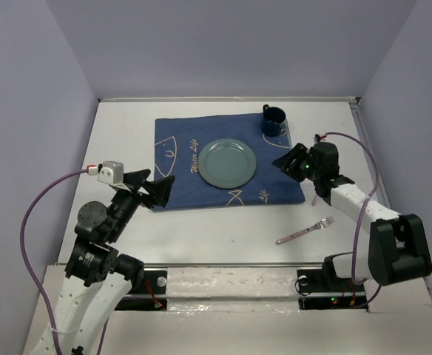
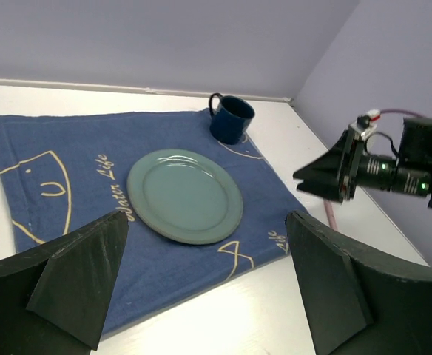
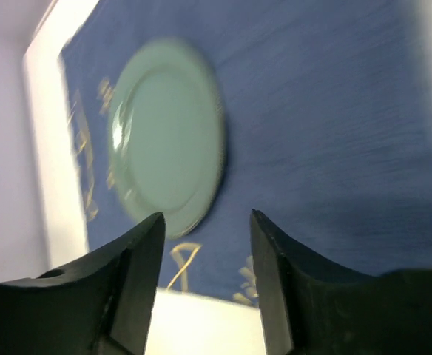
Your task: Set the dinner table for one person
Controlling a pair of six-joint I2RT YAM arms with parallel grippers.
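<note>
The white dinner table [image 1: 223, 229] carries a blue placemat [image 1: 177, 140] with white line drawings. A pale green plate [image 1: 228, 163] lies at the mat's middle, and a dark blue mug [image 1: 272, 120] stands on its far right corner. A fork [image 1: 305, 232] with a pinkish handle lies on the bare table to the right, near the front. My left gripper [image 1: 152, 187] is open and empty over the mat's near left corner. My right gripper [image 1: 288, 159] is open and empty above the mat's right edge. The plate [image 2: 185, 194] and mug [image 2: 231, 118] show in the left wrist view.
Lilac walls close in the table at the back and on both sides. A raised strip runs along the near edge by the arm bases. Purple cables loop from both arms, the right one [image 1: 364, 159] over the table's right side.
</note>
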